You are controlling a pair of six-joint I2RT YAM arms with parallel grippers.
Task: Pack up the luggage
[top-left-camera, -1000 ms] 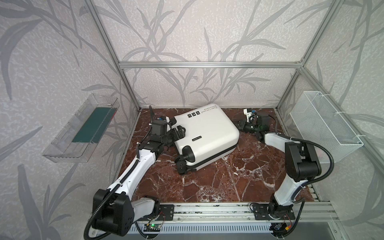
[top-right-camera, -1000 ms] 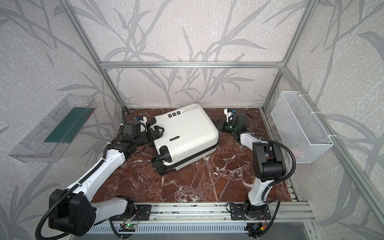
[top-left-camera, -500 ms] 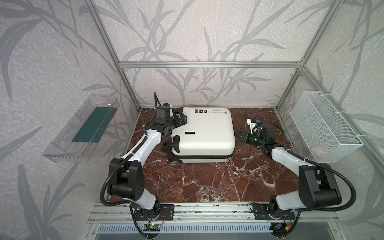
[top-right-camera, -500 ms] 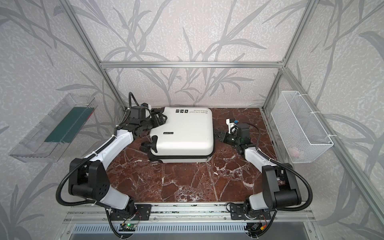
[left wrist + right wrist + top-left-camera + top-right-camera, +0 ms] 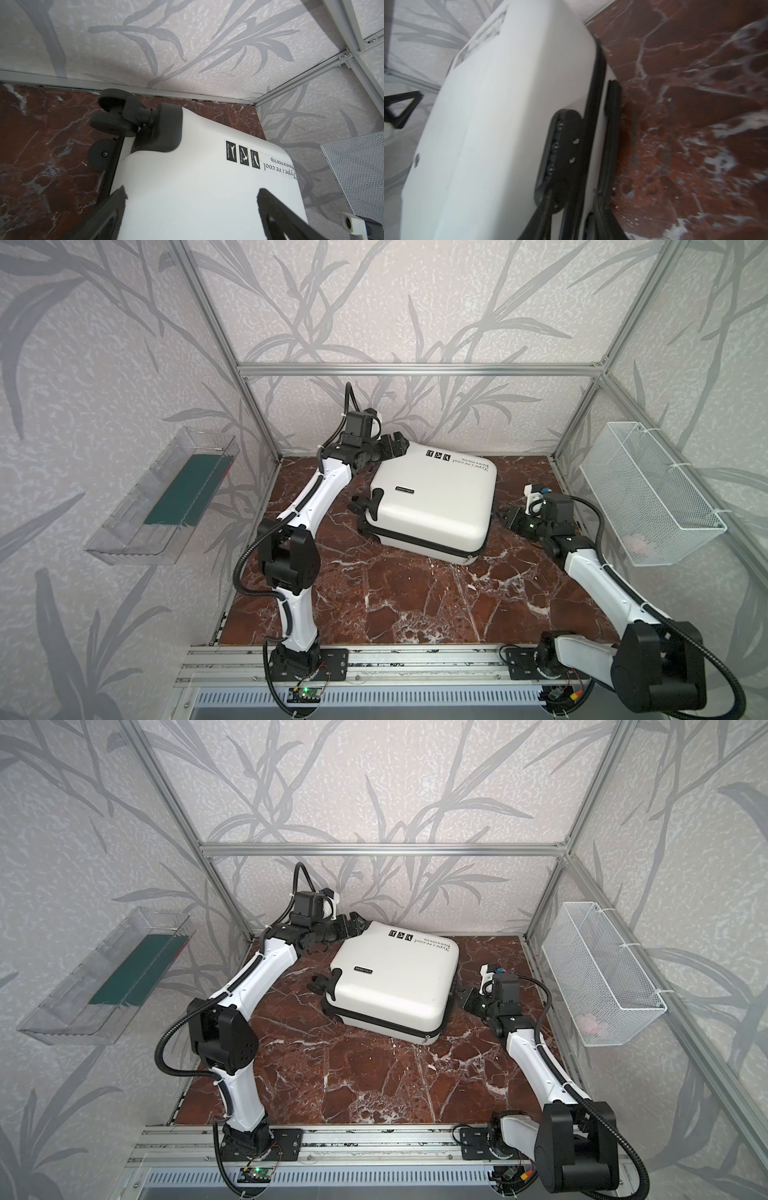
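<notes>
1. The luggage [image 5: 432, 506] lies flat and shut on the table [image 5: 415, 614]. Its far wheel corner sits right under the left gripper [image 5: 397, 446], and its lock side is just ahead of the right gripper [image 5: 508, 519].
2. The left jaws are spread wide over the shell beside a wheel [image 5: 116, 120] and pinch nothing. The right wrist view is blurred, so I cannot tell whether that gripper is spread or closed on anything.
3. As I judge it, the step in hand is swivelling the shut case into a pose for unzipping. Nothing looks packed yet.
4. To do it well:
   - Push low at the wheel corner so the case slides instead of tipping.
   - Keep the right gripper close to the lock [image 5: 562, 155] as a stop.
   - Finish with the zip [image 5: 591, 104] facing that gripper.
5. Since 1 second ago the case has turned clockwise as seen from above, and 0.5 seconds ago it sat square to the table. The left gripper was then at the middle of the wheel end and is now at its far corner. The left elbow has swung forward.
</notes>
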